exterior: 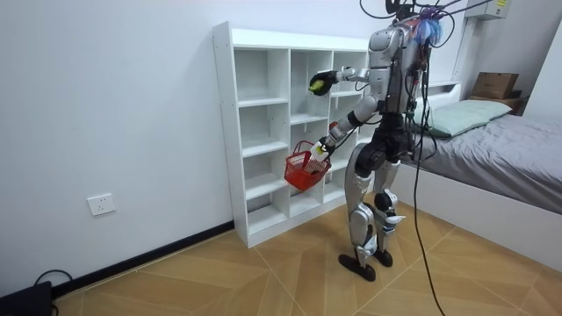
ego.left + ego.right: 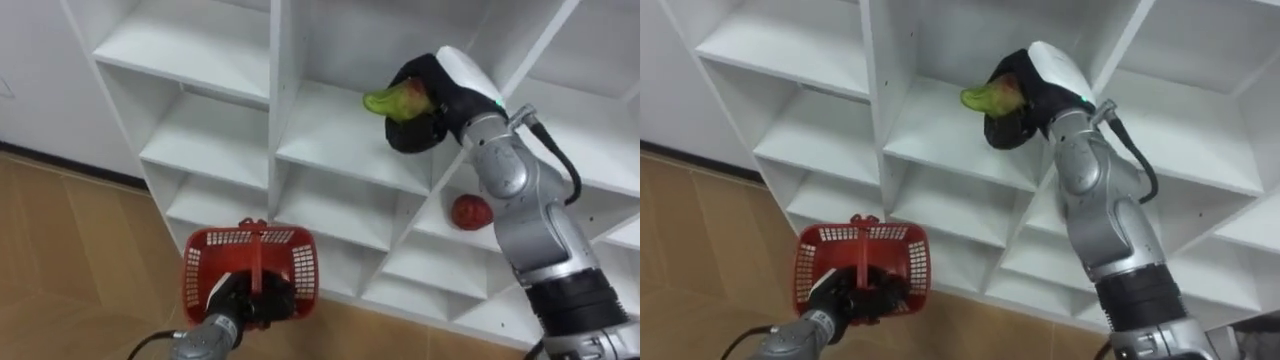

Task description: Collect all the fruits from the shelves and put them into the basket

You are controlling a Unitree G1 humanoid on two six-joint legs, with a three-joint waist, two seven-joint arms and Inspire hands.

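Right hand: my right hand (image 2: 430,125) has its dark fingers curled round a green fruit (image 2: 393,100), held up in front of an upper middle shelf of the white closet (image 2: 330,135).
Green fruit: one end pokes out to the left of my fingers. The rest is covered by the hand, so I cannot tell its full shape or kind; a reddish patch shows near the fingers.
Left hand: my left hand (image 2: 243,300) is low and near, closed on the upright handle of the red basket (image 2: 212,268).
Basket: its open top faces me and my fingers cover the lower part, so I cannot tell what lies in it.
Red fruit: a round red fruit (image 2: 471,211) sits in a compartment lower and to the right, partly behind my forearm in the left eye view. In the right eye view my arm covers that spot.
Room view: I stand on the wood floor (image 1: 263,281) facing the closet, right arm raised, basket hanging at mid-shelf height. A bed (image 1: 514,154) lies at the room view's right.
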